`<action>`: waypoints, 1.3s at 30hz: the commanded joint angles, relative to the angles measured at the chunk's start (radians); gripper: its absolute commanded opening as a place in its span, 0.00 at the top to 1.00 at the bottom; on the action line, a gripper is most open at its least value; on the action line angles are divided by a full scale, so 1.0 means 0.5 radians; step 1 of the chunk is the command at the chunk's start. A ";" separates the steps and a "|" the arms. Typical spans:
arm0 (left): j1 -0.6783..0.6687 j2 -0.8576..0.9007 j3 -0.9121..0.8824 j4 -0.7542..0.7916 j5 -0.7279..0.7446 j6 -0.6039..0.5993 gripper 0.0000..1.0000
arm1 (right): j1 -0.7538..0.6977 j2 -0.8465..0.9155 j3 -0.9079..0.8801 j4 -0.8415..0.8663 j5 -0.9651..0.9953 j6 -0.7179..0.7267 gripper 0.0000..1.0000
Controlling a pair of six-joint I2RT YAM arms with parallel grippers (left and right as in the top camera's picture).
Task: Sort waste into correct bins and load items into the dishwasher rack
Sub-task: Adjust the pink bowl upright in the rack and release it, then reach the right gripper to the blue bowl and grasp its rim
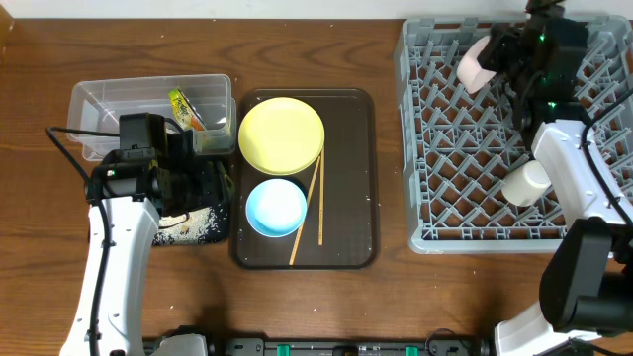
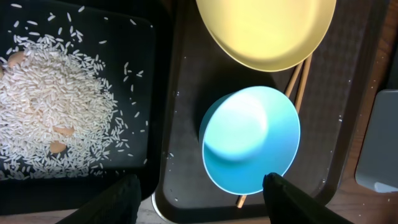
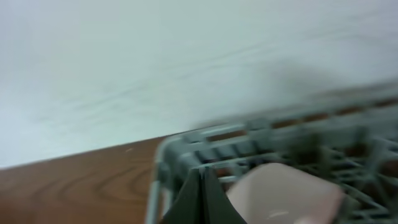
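My left gripper (image 2: 199, 208) is open and empty, above the left edge of the brown serving tray, between the black tray (image 2: 146, 68) of rice grains (image 2: 50, 106) and the light blue bowl (image 2: 252, 140). The yellow plate (image 1: 281, 134), blue bowl (image 1: 275, 208) and two chopsticks (image 1: 315, 203) lie on the serving tray. My right gripper (image 3: 202, 193) is shut on the rim of the pale pink bowl (image 1: 477, 65) at the grey rack's (image 1: 445, 148) far left corner. A white cup (image 1: 524, 183) lies in the rack. The green-and-orange wrapper (image 1: 184, 107) is in the clear tub (image 1: 99, 109). The paper scrap is out of view.
The brown serving tray (image 1: 351, 178) sits between the bins and the rack. Bare wooden table lies in front of it and at the far left. A cable (image 1: 64, 148) runs beside the left arm. The right wrist view is blurred.
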 commanded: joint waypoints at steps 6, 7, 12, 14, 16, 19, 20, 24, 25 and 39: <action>0.003 -0.014 -0.014 -0.005 -0.009 0.011 0.34 | 0.063 -0.005 0.005 -0.285 -0.210 -0.195 0.99; 0.003 -0.014 -0.014 -0.006 -0.009 0.011 0.34 | 0.065 0.015 0.005 -0.319 -0.208 -0.195 0.99; 0.003 -0.014 -0.014 -0.007 -0.009 0.011 0.34 | 0.053 0.126 0.005 -0.359 -0.170 -0.195 0.99; 0.003 -0.014 -0.014 -0.007 -0.008 0.011 0.34 | 0.036 0.130 0.005 -0.375 -0.098 -0.195 0.99; 0.003 -0.014 -0.014 -0.008 -0.008 0.011 0.34 | 0.002 0.114 0.005 -0.404 -0.044 -0.194 0.99; 0.003 -0.014 -0.014 -0.006 -0.009 0.011 0.34 | -0.055 0.083 0.005 -0.428 -0.044 -0.195 0.99; 0.003 -0.014 -0.014 -0.006 -0.009 0.011 0.34 | -0.073 0.070 0.005 -0.436 -0.045 -0.195 0.99; 0.003 -0.014 -0.014 -0.005 -0.009 0.011 0.34 | -0.140 0.025 0.005 -0.451 -0.038 -0.194 0.99; 0.003 -0.014 -0.014 -0.006 -0.009 0.011 0.34 | -0.151 0.021 0.005 -0.452 -0.015 -0.194 0.99; 0.003 -0.014 -0.014 -0.007 -0.011 0.004 0.34 | -0.148 -0.076 0.005 -0.681 -0.262 -0.211 0.82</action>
